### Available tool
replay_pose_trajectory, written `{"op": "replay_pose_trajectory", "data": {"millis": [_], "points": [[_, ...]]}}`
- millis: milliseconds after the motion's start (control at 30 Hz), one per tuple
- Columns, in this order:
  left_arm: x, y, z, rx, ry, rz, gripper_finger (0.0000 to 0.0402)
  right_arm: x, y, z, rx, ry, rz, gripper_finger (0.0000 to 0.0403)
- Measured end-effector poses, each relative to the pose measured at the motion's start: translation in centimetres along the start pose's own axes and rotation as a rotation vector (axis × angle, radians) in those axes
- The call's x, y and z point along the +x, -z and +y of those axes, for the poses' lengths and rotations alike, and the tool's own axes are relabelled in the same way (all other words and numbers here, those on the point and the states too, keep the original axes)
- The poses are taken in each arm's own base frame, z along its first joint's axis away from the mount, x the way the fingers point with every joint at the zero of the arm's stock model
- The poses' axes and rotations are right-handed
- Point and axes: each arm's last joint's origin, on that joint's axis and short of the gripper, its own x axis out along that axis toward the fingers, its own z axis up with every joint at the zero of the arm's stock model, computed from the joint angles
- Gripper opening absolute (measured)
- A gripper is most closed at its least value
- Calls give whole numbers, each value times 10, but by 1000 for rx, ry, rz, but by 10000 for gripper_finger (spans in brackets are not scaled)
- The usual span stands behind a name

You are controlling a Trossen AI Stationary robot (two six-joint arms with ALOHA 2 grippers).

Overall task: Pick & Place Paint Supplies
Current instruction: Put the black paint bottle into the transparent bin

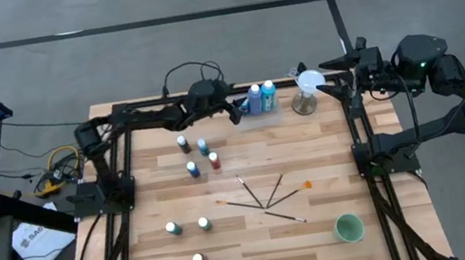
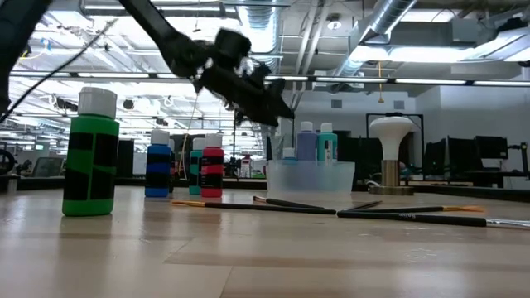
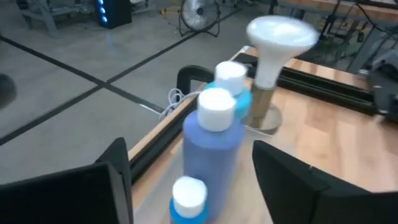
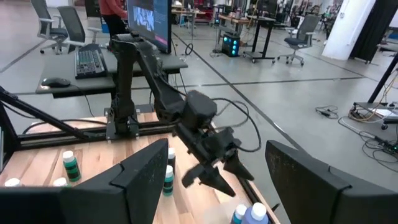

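Nearest the front edge, one bottle (image 1: 198, 259) is standing alone, with two more (image 1: 173, 229) (image 1: 204, 224) side by side just behind it. The green cup (image 1: 348, 228) is sitting toward the near right corner, well apart from them. Their labels are showing too small to read.

About five brushes (image 1: 265, 200) are lying fanned across mid-table, tips meeting near the centre, with bare wood lying open on either side of them up to the black frame rails (image 1: 121, 209).

Behind the brushes, four bottles (image 1: 197, 153) are standing in a loose cluster, apart from one another.

At the far edge, a clear tub (image 2: 310, 178) is holding three bottles: two tall ones (image 3: 211, 149) (image 3: 231, 81) and a short one (image 3: 188, 196). The left gripper (image 1: 235, 111) is hovering just beside the tub, its fingers (image 3: 273, 174) half open just left of the taller blue bottle, not touching it and gripping nothing. The white-topped stand (image 1: 307, 88) is standing just beside the tub.

The right gripper (image 1: 331, 63) is waiting past the far right corner, beyond the stand, jaws gaping wide and empty.
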Motion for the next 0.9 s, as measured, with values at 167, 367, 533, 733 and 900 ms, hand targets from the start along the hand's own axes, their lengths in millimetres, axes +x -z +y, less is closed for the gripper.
{"op": "replay_pose_trajectory", "data": {"millis": [167, 367, 533, 733, 900], "points": [[-48, -35, -15, 13, 4, 43, 238, 0, -3, 0, 7, 2, -27, 265], [-124, -68, -29, 29, -81, 76, 254, 0, -1, 0, 13, 1, -12, 265], [-178, -78, -30, -64, -140, 115, 255, 0, 2, 0, 7, -1, 22, 265], [-213, -66, -26, -167, -174, 273, 255, 0, 4, 0, 4, -2, 37, 265], [-213, -51, -24, -125, -214, 426, 254, 0, 1, 0, 9, -1, 10, 265]]}}
